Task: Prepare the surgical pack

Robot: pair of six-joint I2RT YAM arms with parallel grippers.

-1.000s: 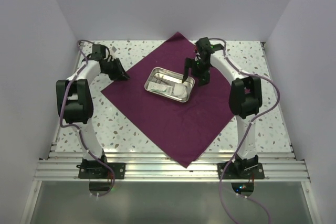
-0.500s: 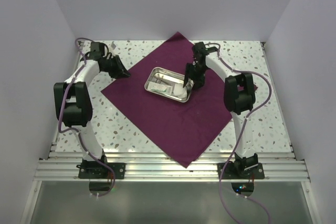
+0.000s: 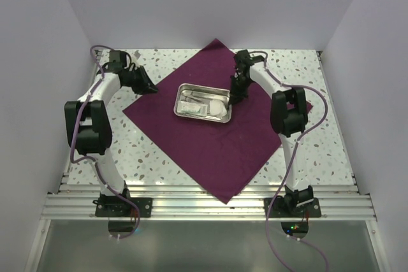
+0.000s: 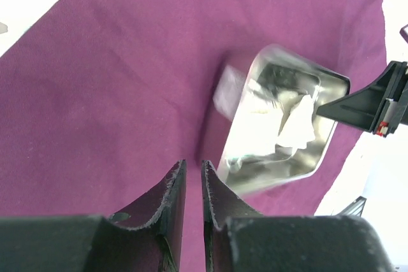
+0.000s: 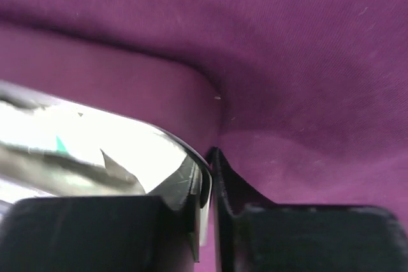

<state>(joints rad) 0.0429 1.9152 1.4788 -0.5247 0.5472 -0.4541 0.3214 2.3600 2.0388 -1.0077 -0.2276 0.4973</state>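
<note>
Steel tray (image 3: pixel 180 90) taken as reference.

- Tray sits flat on the purple drape (image 3: pixel 210 157), above the drape's middle. The drape is spread open as a diamond on the speckled desk (image 3: pixel 319 151) and reaches past the tray on every side.
- In the tray: a white gauze piece (image 3: pixel 218 107) at the right end. Pale flat items and thin metal instruments (image 3: pixel 193 102) fill the left and middle; too small to tell apart.
- Right end effector (image 3: pixel 237 95) is at the tray's right end, pointing down at its far right corner. Right wrist view: the two fingers (image 5: pixel 245 221) are pinching the tray's rolled rim, one inside the wall and one outside. The drape puckers just beyond that corner.
- Left end effector (image 3: pixel 150 88) is left of the tray and apart from it, raised over the drape's upper-left edge. Left wrist view: its fingers (image 4: pixel 167 199) are nearly pressed together, only a thin slit between them, tips aimed at the cloth with the tray beyond. Cannot tell whether any cloth is caught in the slit.
- Bare desk shows left, right and behind the tray, outside the drape's edges.
</note>
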